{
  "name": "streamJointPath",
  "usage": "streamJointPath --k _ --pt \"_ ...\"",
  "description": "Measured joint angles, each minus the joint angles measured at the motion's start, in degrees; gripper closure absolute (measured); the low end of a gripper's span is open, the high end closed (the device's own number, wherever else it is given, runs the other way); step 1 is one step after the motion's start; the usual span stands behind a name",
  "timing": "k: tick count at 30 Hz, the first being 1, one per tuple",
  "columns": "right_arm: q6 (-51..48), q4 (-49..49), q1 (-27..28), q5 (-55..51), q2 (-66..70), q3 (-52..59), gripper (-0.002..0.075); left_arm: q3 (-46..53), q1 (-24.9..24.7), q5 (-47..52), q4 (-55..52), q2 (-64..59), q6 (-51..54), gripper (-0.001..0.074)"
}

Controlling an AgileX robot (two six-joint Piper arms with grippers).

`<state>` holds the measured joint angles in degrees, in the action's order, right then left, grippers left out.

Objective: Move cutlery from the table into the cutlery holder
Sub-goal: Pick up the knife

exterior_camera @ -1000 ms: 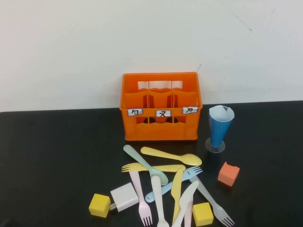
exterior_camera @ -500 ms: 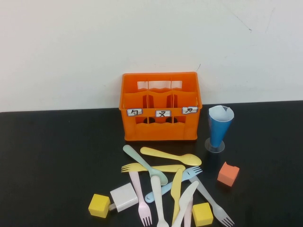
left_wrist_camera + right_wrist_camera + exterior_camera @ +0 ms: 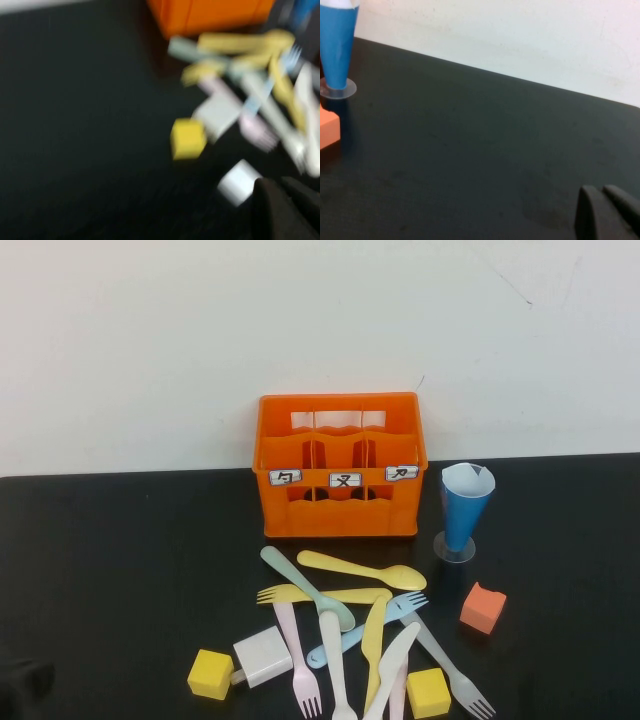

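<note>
At the lower left corner of the high view a dark shape, likely the left gripper [image 3: 22, 680], edges in; whether its fingers are spread I cannot tell. The cutlery [image 3: 345, 635] lies heaped at lower centre, handles mostly running up-frame toward the cutlery holder [image 3: 340, 465], nearer this arm. The right gripper [image 3: 607, 212] looks pressed together, over bare table [image 3: 470, 150].

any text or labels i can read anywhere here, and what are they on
Three small white labels with black characters sit on the front of the cutlery holder: left label, middle label, right label. Each shows one character, too small to read reliably.
No text shows on the blue cone cup, white charger cube or cutlery.
Left gripper and right gripper carry no markings.
</note>
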<state>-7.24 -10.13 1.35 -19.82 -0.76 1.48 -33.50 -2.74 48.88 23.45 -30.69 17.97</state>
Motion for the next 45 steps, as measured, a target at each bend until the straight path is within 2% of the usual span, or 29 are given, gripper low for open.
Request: streamJointPath --k 5,7,9,16,21,24,29,32,37,45 --pt "0.0 0.0 0.0 0.0 0.0 0.0 0.073 -7.0 -0.3 5.1 -4.2 -14.3 4.3 0.0736" --pt "0.0 0.0 0.0 0.0 0.0 0.0 0.073 -9.8 -2.5 6.0 -5.7 -19.7 4.6 0.0736" --pt "0.0 0.0 0.0 0.0 0.0 -0.1 0.073 -11.6 -5.9 6.1 -7.6 -23.5 4.7 0.0736" --pt "0.0 0.0 0.0 0.0 0.0 -0.1 0.073 -16.4 -26.2 0.3 -12.0 -36.9 -3.2 0.0736" --pt "0.0 0.0 0.0 0.0 0.0 -0.1 0.073 -20.7 -34.4 -3.8 -12.0 -46.8 -8.7 0.0725" --pt "0.0 0.0 0.0 0.0 0.0 -0.1 0.073 -23.8 -37.8 -4.3 -12.0 -53.7 -10.4 0.0654" --pt "0.0 0.0 0.0 0.0 0.0 -0.1 0.073 -29.1 -41.7 -5.2 -11.8 -63.7 -11.8 0.0442" --pt "0.0 0.0 0.0 0.0 0.0 -0.1 0.073 -31.6 -43.3 -5.9 -11.8 -68.4 -11.9 0.0377" --pt "0.0 0.0 0.0 0.0 0.0 -0.1 0.073 -34.5 -45.1 -8.5 -11.6 -75.8 -12.6 0.0374" --pt "0.0 0.0 0.0 -0.1 0.0 -0.1 0.073 -36.2 -45.3 -12.9 -13.6 -82.9 -15.6 0.0391"
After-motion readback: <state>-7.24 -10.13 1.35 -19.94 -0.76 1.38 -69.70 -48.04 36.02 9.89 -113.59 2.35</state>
